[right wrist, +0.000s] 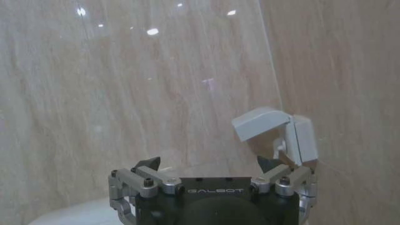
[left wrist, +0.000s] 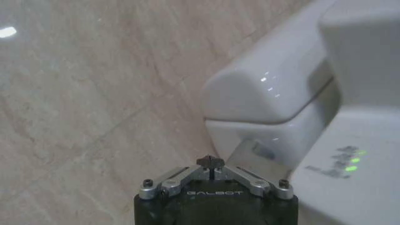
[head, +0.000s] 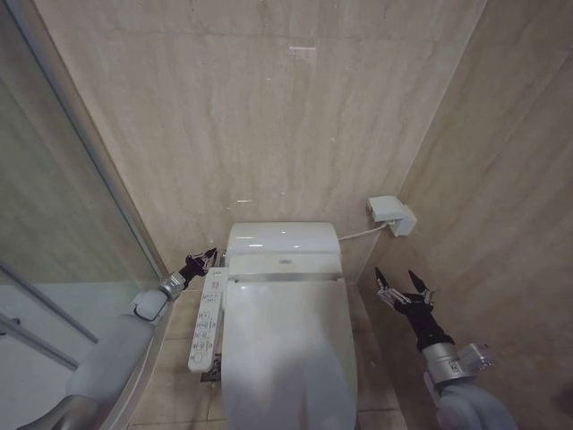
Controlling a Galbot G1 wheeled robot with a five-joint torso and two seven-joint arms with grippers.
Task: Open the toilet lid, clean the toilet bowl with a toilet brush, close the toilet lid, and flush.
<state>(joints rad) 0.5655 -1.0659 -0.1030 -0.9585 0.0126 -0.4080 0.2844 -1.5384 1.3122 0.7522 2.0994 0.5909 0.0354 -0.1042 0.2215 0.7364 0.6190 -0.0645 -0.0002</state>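
Note:
The toilet lid (head: 286,349) lies shut over the toilet bowl, which is hidden beneath it. A long white button panel (head: 208,318) runs along the toilet's left side, and in the left wrist view its green lights (left wrist: 351,163) glow. My left gripper (head: 204,261) hovers shut at the panel's far end, beside the toilet's rear unit (head: 282,240); its fingertips (left wrist: 211,162) meet with nothing between them. To the right of the toilet my right gripper (head: 400,285) is held open in the air, empty, pointing toward the wall. The toilet brush is out of view.
A white wall box (head: 392,215) with a cable sits in the back right corner, ahead of the right gripper (right wrist: 209,165), also seen as the wall box (right wrist: 275,133). A curved glass shower partition (head: 63,233) closes off the left. Beige tiled walls stand close behind and to the right.

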